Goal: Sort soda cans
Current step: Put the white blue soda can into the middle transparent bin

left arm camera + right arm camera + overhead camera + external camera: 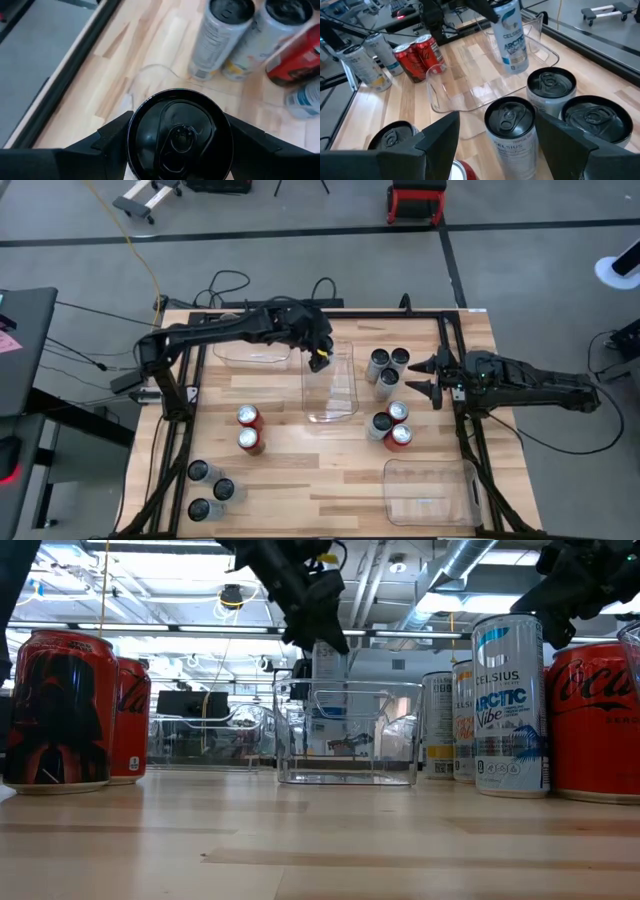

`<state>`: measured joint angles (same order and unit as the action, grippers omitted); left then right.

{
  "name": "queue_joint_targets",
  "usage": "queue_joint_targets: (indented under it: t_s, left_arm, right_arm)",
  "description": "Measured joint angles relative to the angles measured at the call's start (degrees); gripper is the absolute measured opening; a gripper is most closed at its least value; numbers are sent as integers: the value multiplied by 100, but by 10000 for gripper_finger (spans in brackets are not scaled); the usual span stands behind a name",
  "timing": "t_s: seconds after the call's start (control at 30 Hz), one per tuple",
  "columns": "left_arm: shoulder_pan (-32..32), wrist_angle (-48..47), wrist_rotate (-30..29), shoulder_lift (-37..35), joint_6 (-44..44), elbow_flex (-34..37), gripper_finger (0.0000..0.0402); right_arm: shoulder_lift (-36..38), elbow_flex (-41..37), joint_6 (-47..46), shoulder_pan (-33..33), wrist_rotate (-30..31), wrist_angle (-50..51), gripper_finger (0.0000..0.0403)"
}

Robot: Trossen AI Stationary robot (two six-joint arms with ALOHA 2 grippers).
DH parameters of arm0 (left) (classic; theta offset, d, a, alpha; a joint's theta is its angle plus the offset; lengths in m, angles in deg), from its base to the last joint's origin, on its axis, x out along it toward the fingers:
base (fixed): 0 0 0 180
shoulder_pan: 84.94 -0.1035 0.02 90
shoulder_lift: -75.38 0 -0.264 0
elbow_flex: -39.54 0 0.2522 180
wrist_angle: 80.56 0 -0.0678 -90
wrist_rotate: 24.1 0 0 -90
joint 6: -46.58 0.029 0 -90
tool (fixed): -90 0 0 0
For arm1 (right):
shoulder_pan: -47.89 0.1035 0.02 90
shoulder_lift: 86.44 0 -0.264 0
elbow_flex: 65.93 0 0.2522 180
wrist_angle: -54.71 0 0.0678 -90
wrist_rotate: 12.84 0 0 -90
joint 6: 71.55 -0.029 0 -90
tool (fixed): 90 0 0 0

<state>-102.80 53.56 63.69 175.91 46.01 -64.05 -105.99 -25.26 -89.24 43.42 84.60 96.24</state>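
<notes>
Your left gripper [320,358] pinched a silver can [510,37], raised over the middle clear bin [345,405]; right gripper [428,378] spread, beside three cans [388,364], nothing held

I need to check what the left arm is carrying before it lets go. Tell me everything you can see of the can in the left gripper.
The can is a slim pale Celsius Arctic Vibe can with a dark top and pull tab. It looks like metal, unopened and undented. The left gripper clamps it near the top, hanging slightly tilted above the far end of the middle clear bin. Only the fingers touch it.
</notes>
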Motion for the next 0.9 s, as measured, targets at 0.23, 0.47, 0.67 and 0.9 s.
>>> queue_joint_targets:
  t_s: [0.23, 0.47, 0.67, 0.9]
  left_arm:
    - [-49, 213, -23, 0, -121, 297, 251]
    - [-112, 693, -3, 2, -323, 843, 251]
    - [-113, 621, -16, 0, -360, 878, 260]
    - [-139, 632, -149, -20, -299, 873, 357]
  right_arm:
    - [2, 0, 0, -4, 7, 40, 281]
    - [0, 0, 10, -4, 17, 65, 281]
    - [0, 0, 7, -4, 19, 59, 281]
    - [0, 0, -76, -4, 20, 52, 281]
